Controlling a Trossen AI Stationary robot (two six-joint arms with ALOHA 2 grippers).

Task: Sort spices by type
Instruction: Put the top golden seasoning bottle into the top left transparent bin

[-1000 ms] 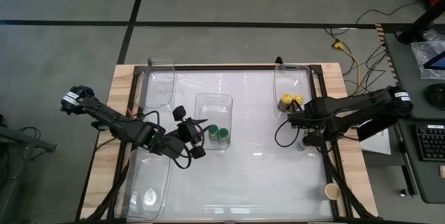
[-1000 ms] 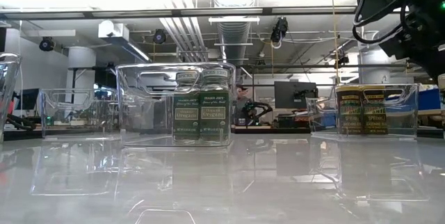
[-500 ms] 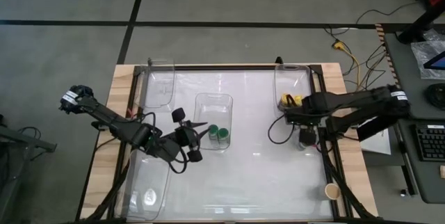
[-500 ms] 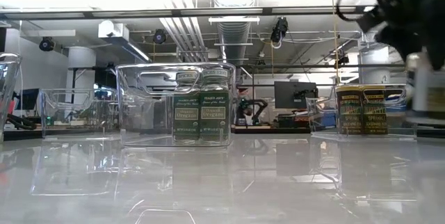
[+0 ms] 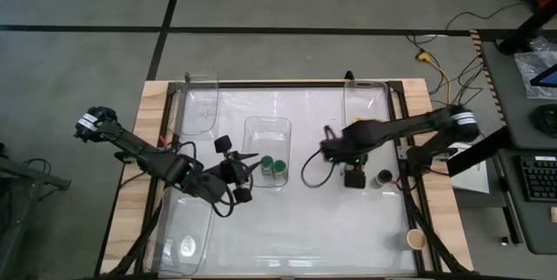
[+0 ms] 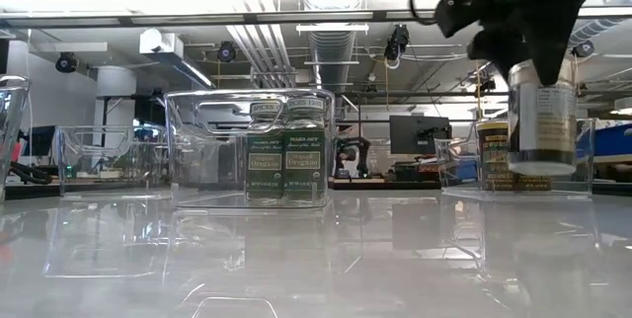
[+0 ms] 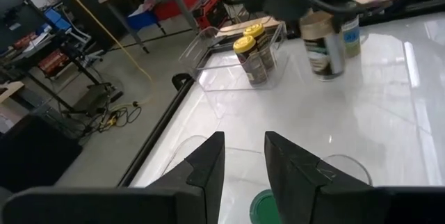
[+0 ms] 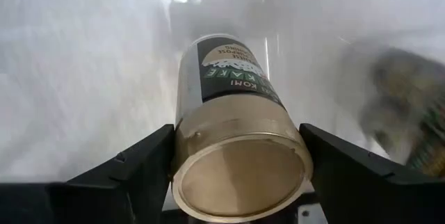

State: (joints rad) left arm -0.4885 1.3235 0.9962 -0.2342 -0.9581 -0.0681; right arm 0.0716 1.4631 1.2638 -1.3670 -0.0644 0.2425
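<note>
The right arm reaches in across the white tabletop (image 5: 287, 219), and its right gripper (image 5: 352, 176) hangs over open table between the middle and right bins, fingers clamped on a tan-brown-lidded glass spice jar (image 8: 233, 130) that it holds upright, clear of the surface. From table height that jar (image 6: 541, 119) hangs just above the table, in front of the right-hand bin. The left arm stretches from the left edge, its left gripper (image 5: 237, 171) beside the middle bin with fingers (image 7: 205, 172) parted and nothing between them. The clear rectangular plastic bin in the middle (image 5: 266, 125) holds two green-lidded spice jars (image 5: 273, 167) side by side. The clear bin at the far right (image 5: 364, 97) holds two yellow-lidded spice jars (image 7: 252, 53), though from above the arm covers them. A black-lidded spice jar (image 5: 384, 178) stands alone on the table near the right edge, just beside the gripper. Two more clear bins sit on the left side, one at the back (image 5: 200, 106) and one at the front (image 5: 187, 228); I cannot make out anything in either. The held jar's label is too small to read properly.
</note>
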